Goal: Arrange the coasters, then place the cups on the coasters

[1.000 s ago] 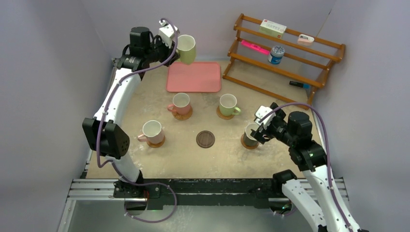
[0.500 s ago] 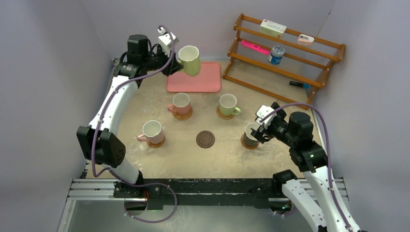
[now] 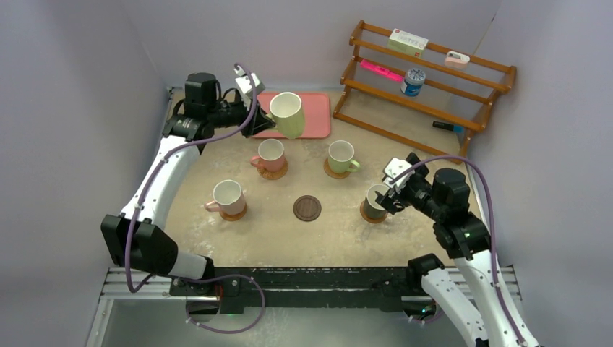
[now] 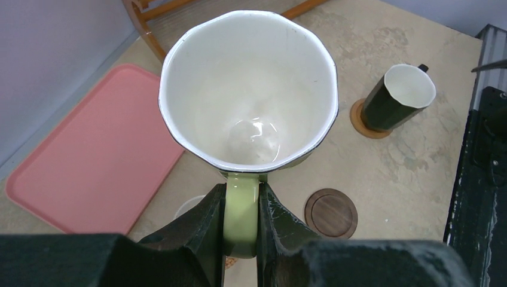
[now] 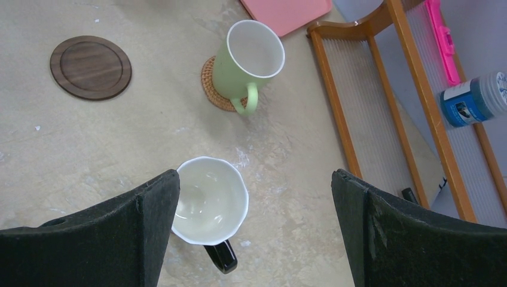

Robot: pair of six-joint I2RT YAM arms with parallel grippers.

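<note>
My left gripper (image 3: 271, 124) (image 4: 242, 197) is shut on the handle of a pale yellow cup (image 3: 288, 114) (image 4: 248, 113), held in the air, tilted, over the tray's near edge. A dark brown coaster (image 3: 307, 208) (image 4: 330, 213) (image 5: 91, 67) lies bare at mid-table. Two pink cups (image 3: 271, 153) (image 3: 228, 195), a green cup (image 3: 341, 155) (image 5: 248, 60) and a black cup (image 3: 376, 201) (image 5: 209, 200) each stand on a tan coaster. Above the black cup, my right gripper (image 3: 394, 191) (image 5: 256, 179) hangs open and holds nothing.
A pink tray (image 3: 318, 119) (image 4: 89, 161) lies at the back of the table. A wooden rack (image 3: 426, 87) at the back right carries a blue-and-white can (image 3: 413, 81) (image 5: 472, 98), a white box and a pink marker. Grey walls close in on three sides.
The left arm has carried the yellow cup forward, down and a little to the right, from the back wall to the tray's near edge. The right arm has stayed put.
</note>
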